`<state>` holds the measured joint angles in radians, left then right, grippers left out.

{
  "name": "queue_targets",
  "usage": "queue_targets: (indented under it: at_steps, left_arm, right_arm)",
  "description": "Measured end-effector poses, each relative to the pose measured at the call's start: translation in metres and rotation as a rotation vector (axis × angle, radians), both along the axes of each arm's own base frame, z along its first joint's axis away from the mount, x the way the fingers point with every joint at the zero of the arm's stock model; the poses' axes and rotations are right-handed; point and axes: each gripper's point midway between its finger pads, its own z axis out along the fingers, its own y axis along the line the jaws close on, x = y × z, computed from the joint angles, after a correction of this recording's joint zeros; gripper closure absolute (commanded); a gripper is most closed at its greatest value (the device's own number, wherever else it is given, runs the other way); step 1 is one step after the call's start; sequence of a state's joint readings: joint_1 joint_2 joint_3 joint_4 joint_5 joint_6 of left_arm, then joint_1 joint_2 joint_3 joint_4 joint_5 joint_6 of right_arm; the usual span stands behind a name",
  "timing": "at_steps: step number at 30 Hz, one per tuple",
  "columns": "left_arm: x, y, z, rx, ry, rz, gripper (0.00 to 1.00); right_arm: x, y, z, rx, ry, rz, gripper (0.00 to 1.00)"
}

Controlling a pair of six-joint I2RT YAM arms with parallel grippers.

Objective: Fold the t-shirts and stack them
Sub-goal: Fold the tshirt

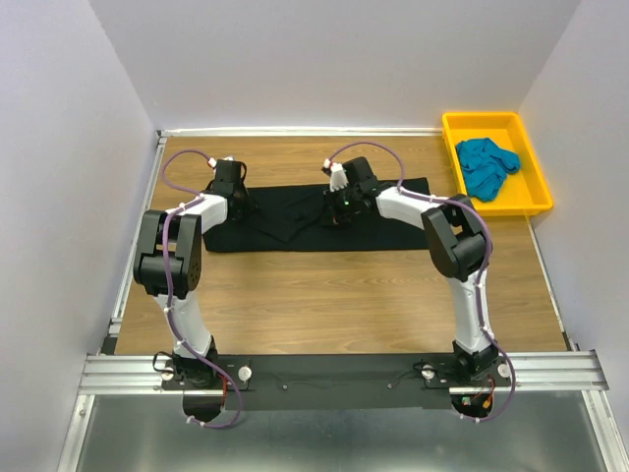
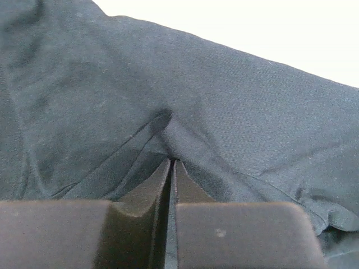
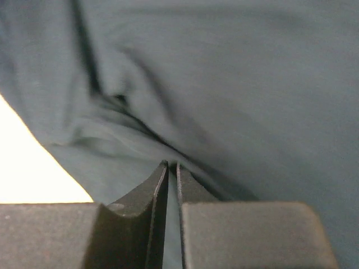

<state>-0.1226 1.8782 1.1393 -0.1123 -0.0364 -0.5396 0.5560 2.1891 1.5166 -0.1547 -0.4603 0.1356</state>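
Left claw [image 2: 172, 163] clamped on the large black cloth t-shirt [image 1: 383, 228], right claw [image 3: 173, 165] pinching it too, toward the far edge of the bench [image 1: 324, 305].

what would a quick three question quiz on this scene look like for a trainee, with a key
1. True or false: the blue shirt lies in the yellow tray.
2. What does the left gripper pinch? A) black shirt B) blue shirt C) nothing
3. Fill in: the right gripper is shut on the ___ shirt.
Key: 1 true; 2 A; 3 black.
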Motion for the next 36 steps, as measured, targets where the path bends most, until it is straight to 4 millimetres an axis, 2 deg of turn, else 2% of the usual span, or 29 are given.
queue_targets:
  at_steps: [1, 2, 4, 5, 7, 10, 11, 12, 14, 17, 19, 20, 22, 25, 29, 34, 36]
  left_arm:
    - [0.001, 0.001, 0.0, 0.005, 0.0, 0.004, 0.73]
    - [0.001, 0.003, 0.001, 0.012, 0.0, 0.01, 0.62]
    - [-0.001, 0.007, 0.004, 0.023, 0.001, 0.024, 0.53]
    - [-0.002, 0.008, 0.007, 0.026, 0.002, 0.028, 0.51]
    - [-0.008, 0.012, 0.018, 0.04, -0.004, 0.043, 0.5]
    - [-0.019, 0.018, 0.048, 0.054, -0.05, 0.063, 0.53]
    - [-0.023, 0.021, 0.063, 0.055, -0.08, 0.073, 0.55]
    - [-0.027, 0.023, 0.07, 0.058, -0.095, 0.081, 0.6]
    - [-0.038, 0.026, 0.08, 0.059, -0.117, 0.099, 0.62]
    - [-0.057, 0.032, 0.059, 0.07, -0.068, 0.126, 0.67]
    - [-0.074, 0.035, 0.028, 0.085, 0.02, 0.142, 0.67]
    - [-0.078, 0.036, 0.02, 0.088, 0.04, 0.146, 0.68]
    - [-0.089, 0.041, -0.007, 0.102, 0.124, 0.159, 0.68]
    - [-0.071, 0.043, -0.006, 0.103, 0.117, 0.181, 0.68]
    - [-0.041, 0.047, -0.006, 0.102, 0.112, 0.196, 0.69]
    - [0.021, 0.061, -0.003, 0.087, 0.098, 0.233, 0.68]
    - [0.042, 0.066, -0.002, 0.084, 0.079, 0.245, 0.68]
  right_arm:
    - [0.005, -0.008, 0.001, -0.002, -0.001, -0.021, 0.78]
    - [0.006, -0.016, 0.001, -0.01, 0.001, -0.042, 0.7]
    - [0.005, -0.027, 0.007, -0.023, -0.007, -0.067, 0.6]
    - [0.004, -0.032, 0.013, -0.031, -0.016, -0.083, 0.6]
    - [0.002, -0.041, 0.025, -0.052, -0.044, -0.123, 0.57]
    - [-0.003, -0.064, 0.049, -0.095, -0.097, -0.2, 0.56]
    - [-0.003, -0.071, 0.052, -0.11, -0.105, -0.225, 0.56]
    - [-0.003, -0.085, 0.054, -0.131, -0.111, -0.264, 0.56]
    - [-0.002, -0.11, 0.05, -0.175, -0.104, -0.337, 0.56]
    - [-0.004, -0.159, 0.029, -0.26, -0.05, -0.469, 0.56]
    - [-0.009, -0.187, 0.015, -0.316, -0.003, -0.539, 0.56]
    - [-0.012, -0.203, 0.007, -0.346, 0.024, -0.578, 0.56]
    - [-0.016, -0.222, 0.0, -0.38, 0.052, -0.625, 0.56]
    - [-0.023, -0.233, -0.006, -0.423, 0.077, -0.651, 0.56]
    - [-0.028, -0.232, -0.008, -0.432, 0.093, -0.64, 0.56]
    - [-0.046, -0.215, -0.009, -0.409, 0.145, -0.569, 0.54]
    - [-0.073, -0.194, -0.008, -0.413, 0.183, -0.481, 0.54]
